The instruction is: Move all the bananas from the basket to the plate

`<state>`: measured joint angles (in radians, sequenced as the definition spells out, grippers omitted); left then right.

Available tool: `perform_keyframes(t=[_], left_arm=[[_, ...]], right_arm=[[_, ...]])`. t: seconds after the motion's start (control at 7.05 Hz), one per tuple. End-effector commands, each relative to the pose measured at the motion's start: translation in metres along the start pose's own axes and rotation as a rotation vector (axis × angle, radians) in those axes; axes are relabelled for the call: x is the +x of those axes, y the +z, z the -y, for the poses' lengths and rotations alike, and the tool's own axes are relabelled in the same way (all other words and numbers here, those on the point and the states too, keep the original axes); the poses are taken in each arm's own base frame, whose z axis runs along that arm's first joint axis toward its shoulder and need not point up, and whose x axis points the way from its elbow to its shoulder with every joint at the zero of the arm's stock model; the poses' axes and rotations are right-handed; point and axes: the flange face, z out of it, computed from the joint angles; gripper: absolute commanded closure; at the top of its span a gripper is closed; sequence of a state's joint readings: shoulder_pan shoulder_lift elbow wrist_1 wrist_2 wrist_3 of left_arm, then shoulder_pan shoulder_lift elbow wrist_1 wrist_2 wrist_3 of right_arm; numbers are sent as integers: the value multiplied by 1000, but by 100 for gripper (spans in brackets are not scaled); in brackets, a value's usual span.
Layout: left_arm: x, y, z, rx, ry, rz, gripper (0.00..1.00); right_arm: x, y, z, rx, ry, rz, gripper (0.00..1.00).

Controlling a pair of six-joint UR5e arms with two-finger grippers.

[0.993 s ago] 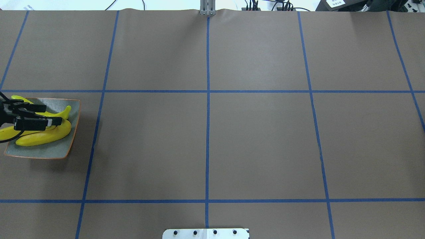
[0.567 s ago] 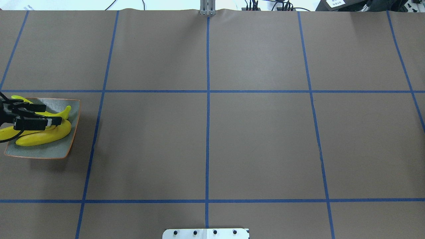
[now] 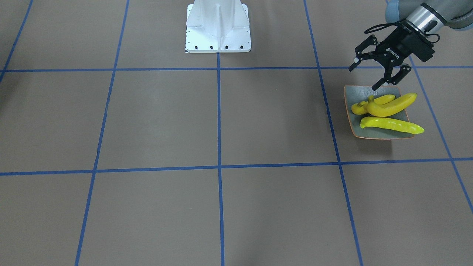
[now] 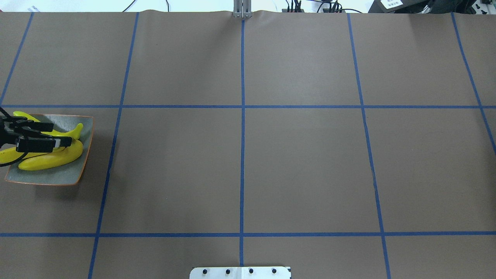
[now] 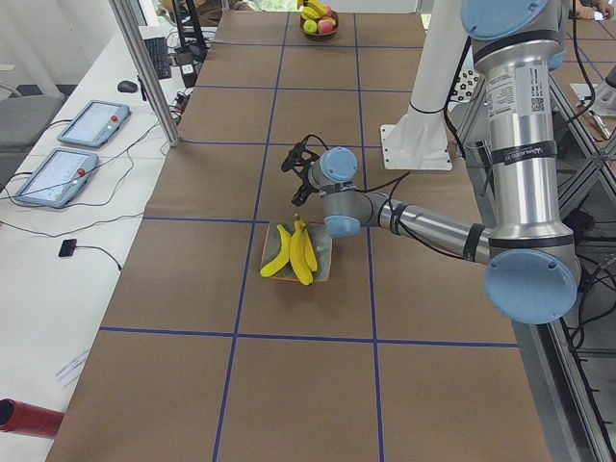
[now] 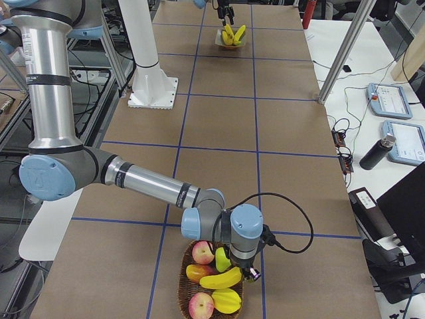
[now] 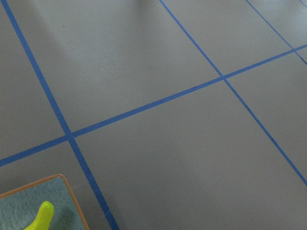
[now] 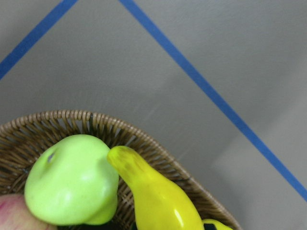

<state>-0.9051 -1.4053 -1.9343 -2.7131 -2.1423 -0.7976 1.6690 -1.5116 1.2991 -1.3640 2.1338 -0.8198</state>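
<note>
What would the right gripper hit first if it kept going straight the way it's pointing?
Most likely the fruit left in the basket, just below the right gripper; the green fruit there is close, but I'm unsure which piece.

White lettering reading ROBOTIQ runs upside down along the black body of the left gripper (image 3: 363, 78), seen from the front-facing camera; a white sticker (image 5: 527, 91) on the left arm (image 5: 515, 154) is too small to read
</note>
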Motion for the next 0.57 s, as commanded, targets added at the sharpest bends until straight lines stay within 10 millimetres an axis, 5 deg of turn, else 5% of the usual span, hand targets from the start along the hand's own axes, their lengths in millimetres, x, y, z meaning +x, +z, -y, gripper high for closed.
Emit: perform_keyframes(t=[0.0,0.14,0.43], left_arm=[[-2,1,-2,-5,-5,4,0],[-6,3,-3,-9,-11,8,0],[-6,3,-4,-12,-14,9,0]], right_arm=[[16,-55,47,16,30,-26,100],[20,-78,80,57,103,-35,100],[-13,-101,187,128,243,3,100]])
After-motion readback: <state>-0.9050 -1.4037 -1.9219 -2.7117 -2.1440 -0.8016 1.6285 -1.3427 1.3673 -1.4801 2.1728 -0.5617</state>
